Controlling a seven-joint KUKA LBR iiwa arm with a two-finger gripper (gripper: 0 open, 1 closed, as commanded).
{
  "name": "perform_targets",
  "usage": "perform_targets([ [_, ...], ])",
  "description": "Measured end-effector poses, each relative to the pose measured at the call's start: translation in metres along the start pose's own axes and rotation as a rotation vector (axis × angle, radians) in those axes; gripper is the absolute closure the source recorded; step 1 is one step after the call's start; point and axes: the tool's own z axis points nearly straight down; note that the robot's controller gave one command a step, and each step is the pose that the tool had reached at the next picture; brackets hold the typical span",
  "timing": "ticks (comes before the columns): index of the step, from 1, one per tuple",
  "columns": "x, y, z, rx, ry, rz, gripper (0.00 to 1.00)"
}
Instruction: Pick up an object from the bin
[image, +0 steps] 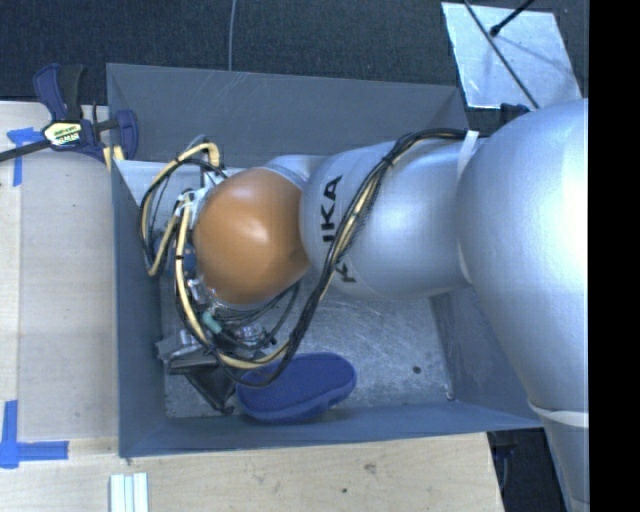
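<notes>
Where the left and near walls of the bin (290, 105) met, room was scant: the gripper (205, 375) sat low in that corner, close to both walls. Open floor: a bare grey patch in the right half of the bin, below the arm (420, 230) and up to the right wall. Arm: entered from the right, lay across the bin's middle, wrist bent downward at the left; orange cover (250, 235) uppermost on the wrist; yellow and black cables (165, 200) looped round it and down toward the gripper. Gripper: dark, pointed at the floor, largely hidden under cover and cables; whether wide or narrow could not be told. Contents: one dark blue oval pad (305, 385), flat on the floor along the near wall, just right of the gripper; whether its left end touched the gripper could not be told. Obstructions: near wall just beside the pad; left wall near the gripper; cables hanging over the pad's left end.
</notes>
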Motion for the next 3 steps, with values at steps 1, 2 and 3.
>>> perform_targets([
  [1, 0.000, -0.001, 0.000, -0.002, -0.002, 0.004, 0.00],
  [2, 0.002, -0.001, 0.000, -0.003, 0.002, 0.007, 1.00],
  [3, 0.002, -0.002, -0.130, -0.003, 0.002, 0.010, 1.00],
])
